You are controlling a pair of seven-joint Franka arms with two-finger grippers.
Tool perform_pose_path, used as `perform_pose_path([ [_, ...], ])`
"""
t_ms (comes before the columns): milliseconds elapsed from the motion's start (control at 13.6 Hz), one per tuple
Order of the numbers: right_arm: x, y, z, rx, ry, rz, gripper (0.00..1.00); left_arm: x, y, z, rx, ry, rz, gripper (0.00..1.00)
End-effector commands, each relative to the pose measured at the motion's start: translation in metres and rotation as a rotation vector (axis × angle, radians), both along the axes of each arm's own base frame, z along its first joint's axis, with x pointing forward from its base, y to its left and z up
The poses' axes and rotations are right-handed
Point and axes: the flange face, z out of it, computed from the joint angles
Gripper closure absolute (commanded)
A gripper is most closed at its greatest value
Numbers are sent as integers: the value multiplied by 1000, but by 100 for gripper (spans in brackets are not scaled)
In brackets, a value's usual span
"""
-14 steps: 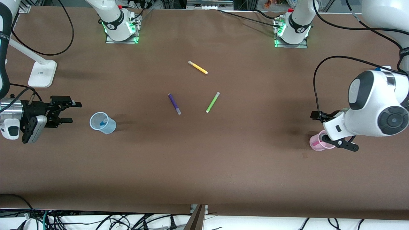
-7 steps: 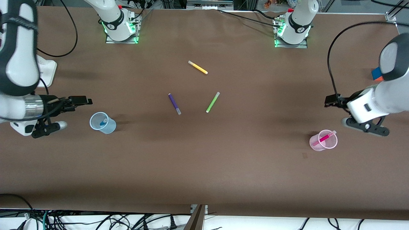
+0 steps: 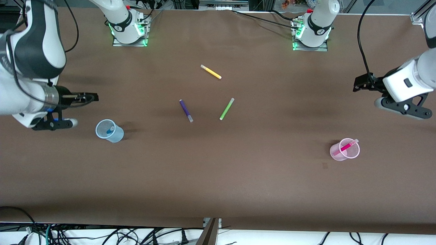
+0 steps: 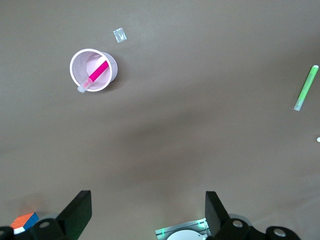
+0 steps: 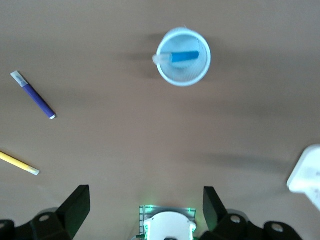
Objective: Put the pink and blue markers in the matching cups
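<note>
Both arms have pulled back; left gripper (image 4: 145, 212) and right gripper (image 5: 142, 212) hang over the counter (image 3: 218, 177), fingers spread and empty, because the pink marker (image 3: 346, 147) sits in the pink cup (image 3: 340, 156) and the blue marker (image 3: 109, 130) in the blue cup (image 3: 115, 137).

in the left wrist view the left pincer (image 4: 146, 207) shows only as two dark fingers (image 4: 80, 209) cut off by the picture's edge, and a small orange and blue block (image 4: 25, 221) at the corner is partly hidden by a finger, so what it is cannot be told. in the right wrist view the right pincer (image 5: 145, 205) is cropped the same way, and the white base (image 5: 306, 175) runs off the edge. the blue marker (image 3: 110, 130) is mostly sunk in the blue cup (image 3: 115, 135), its lower end blurred through the wall.
</note>
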Motion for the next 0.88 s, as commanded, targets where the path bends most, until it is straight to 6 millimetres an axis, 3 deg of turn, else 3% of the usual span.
perform_pose_path([
  [0,-61,-13,42,-3,-87,-62,0,-24,2,-4,-9,-99,30,0],
  [221,-72,-26,69,14,-139,-62,0,-43,14,-9,-31,-180,95,0],
  [368,-73,-36,85,14,-160,-80,0,-52,-17,-5,0,-170,234,0],
  [442,-72,-40,98,8,-185,-88,0,-52,-19,-6,7,-168,236,0],
  [589,-68,-48,117,-40,-240,-80,0,-49,-8,-8,-4,-165,178,0],
  [663,-69,-49,119,-44,-242,-83,0,-46,2,-9,-10,-165,191,0],
  [810,-69,-48,123,-59,-247,-76,0,-44,4,-8,-11,-166,194,0],
])
